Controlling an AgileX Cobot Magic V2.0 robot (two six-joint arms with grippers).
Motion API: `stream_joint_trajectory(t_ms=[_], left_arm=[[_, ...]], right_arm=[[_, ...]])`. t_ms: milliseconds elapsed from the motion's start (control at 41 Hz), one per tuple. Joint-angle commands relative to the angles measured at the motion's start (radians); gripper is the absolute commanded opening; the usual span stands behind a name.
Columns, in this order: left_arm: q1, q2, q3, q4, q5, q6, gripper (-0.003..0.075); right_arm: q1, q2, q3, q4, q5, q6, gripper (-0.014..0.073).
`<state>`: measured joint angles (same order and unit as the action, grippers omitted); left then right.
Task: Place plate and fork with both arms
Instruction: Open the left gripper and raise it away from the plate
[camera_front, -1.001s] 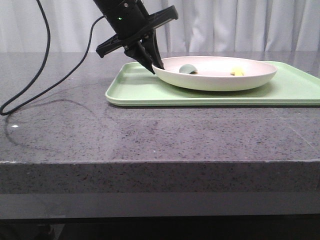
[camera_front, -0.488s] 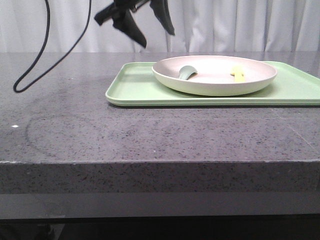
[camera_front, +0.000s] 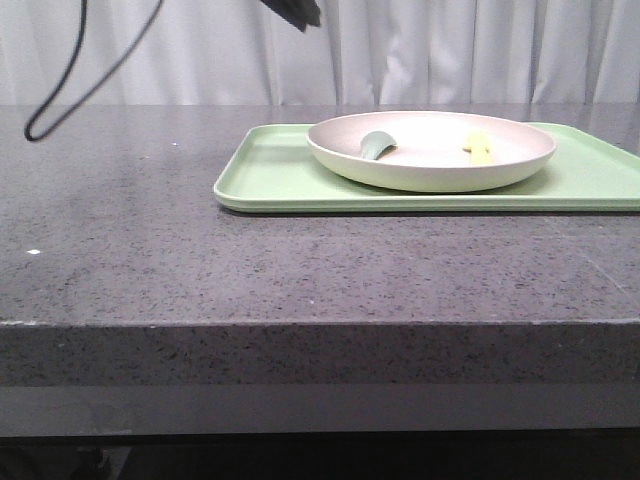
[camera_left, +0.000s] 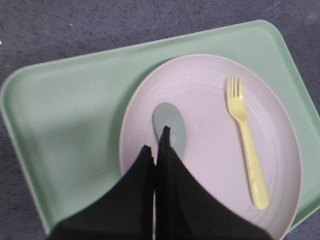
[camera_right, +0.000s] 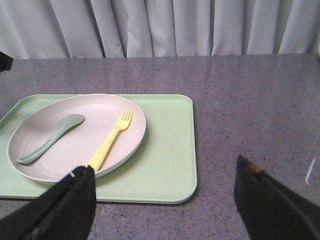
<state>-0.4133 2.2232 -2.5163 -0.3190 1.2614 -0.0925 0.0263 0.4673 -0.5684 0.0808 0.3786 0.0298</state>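
Left gripper (camera_left: 155, 145) hangs above the plate (camera_left: 210, 100), fingers pressed together, empty. Right gripper (camera_right: 165, 200) is spread wide, holding nothing. Plate: round, shallow, off-white, smooth, resting on the matte light-green tray (camera_front: 270, 170). Inside lie the slim pale-yellow fork (camera_left: 245, 140) and a teal spoon (camera_right: 50, 137), apart.

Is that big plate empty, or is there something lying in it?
Not empty. The plate holds a yellow fork and a small green spoon, lying apart, and it sits on the green tray.
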Motion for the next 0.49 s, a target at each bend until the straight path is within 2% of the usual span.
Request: stream_joint_trajectory(t_ms=[0,147,269,464], left_arm=[[0.002,-0.138,0.032,0.102,0.01,0.014,-0.0018],[0.009,-0.279,0.207,0.283,0.01,0.012,-0.0018],[0.047,-0.381,0.374,0.296,-0.024,0.012,-0.0018],[0.124,-0.577,0.708,0.296,-0.187,0.007,-0.0018]], right_arm=[[-0.003,0.011,-0.033,0.0,-0.074,-0.01,0.0592],[-0.003,0.011,-0.033,0.0,-0.074,-0.01,0.0592],[-0.003,0.011,-0.032,0.0,-0.075,-0.01,0.0592],[-0.003,0.011,-0.031,0.0,-0.075,-0.01,0.0592]])
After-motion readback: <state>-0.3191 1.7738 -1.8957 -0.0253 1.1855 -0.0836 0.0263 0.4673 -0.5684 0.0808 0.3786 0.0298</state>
